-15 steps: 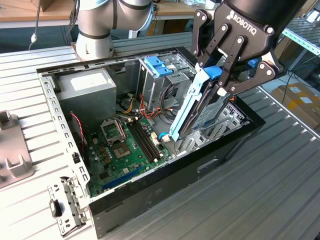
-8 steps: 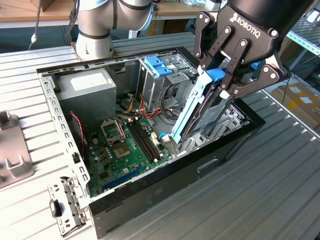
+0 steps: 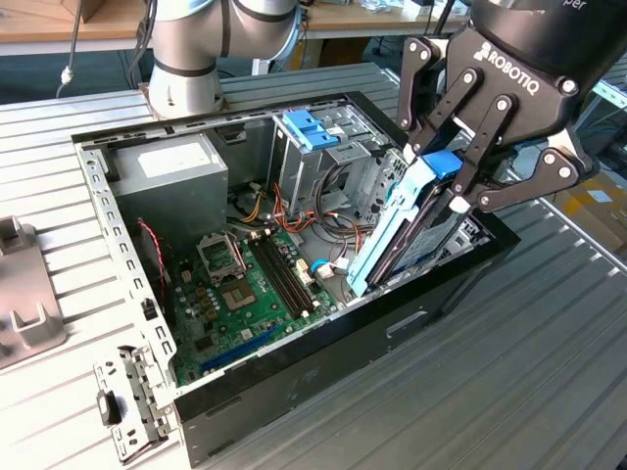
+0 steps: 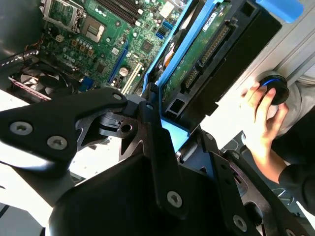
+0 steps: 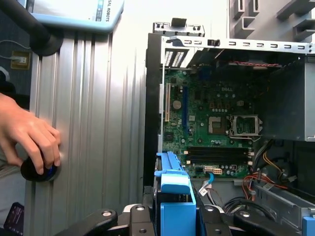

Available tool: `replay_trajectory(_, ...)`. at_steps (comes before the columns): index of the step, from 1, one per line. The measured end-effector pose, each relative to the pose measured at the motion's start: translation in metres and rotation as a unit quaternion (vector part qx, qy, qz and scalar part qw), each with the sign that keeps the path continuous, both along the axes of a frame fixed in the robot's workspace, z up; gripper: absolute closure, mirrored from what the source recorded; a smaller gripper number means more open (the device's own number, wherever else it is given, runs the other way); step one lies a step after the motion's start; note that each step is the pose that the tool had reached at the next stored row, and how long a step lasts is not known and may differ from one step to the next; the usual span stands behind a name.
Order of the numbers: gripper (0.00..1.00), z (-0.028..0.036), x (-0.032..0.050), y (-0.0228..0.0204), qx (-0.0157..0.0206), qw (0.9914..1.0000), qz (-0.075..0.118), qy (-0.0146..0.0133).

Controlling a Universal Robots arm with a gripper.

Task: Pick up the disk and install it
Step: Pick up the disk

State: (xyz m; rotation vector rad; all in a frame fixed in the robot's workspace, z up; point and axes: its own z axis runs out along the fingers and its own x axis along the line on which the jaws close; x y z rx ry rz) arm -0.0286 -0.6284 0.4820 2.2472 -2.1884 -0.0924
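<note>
Blue-framed disk [image 3: 400, 227], tilted, in black pincer [image 3: 440, 179]

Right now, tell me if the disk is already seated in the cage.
No: the claw holds the disk tilted over the case, apart from the cage.

Cables [image 3: 338, 186] and drive cage [image 3: 328, 147] crowd the disk [image 3: 397, 220]; above the motherboard [image 3: 240, 294] lies room.

The exterior view is looking down into the open black computer case [image 3: 323, 362]. Both wrist views are looking closely past the black linkage gripper [image 5: 174, 212] and its clamped blue-framed disk [image 5: 173, 189], sharing the green motherboard [image 5: 206, 132].
</note>
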Motion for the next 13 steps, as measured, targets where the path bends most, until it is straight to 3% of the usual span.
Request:
replay_trajectory(2,0.63,-0.0002,0.0004,-0.0107,0.0,1.0,0.0,0.0)
replay_trajectory(3,0.63,-0.0002,0.0007,-0.0118,-0.0001,1.0,0.0,0.0)
replay_trajectory(6,0.63,-0.0003,0.0032,-0.0121,0.0,1.0,0.0,0.0)
replay_trajectory(13,0.63,-0.0007,0.0182,-0.0122,0.0,1.0,0.0,0.0)
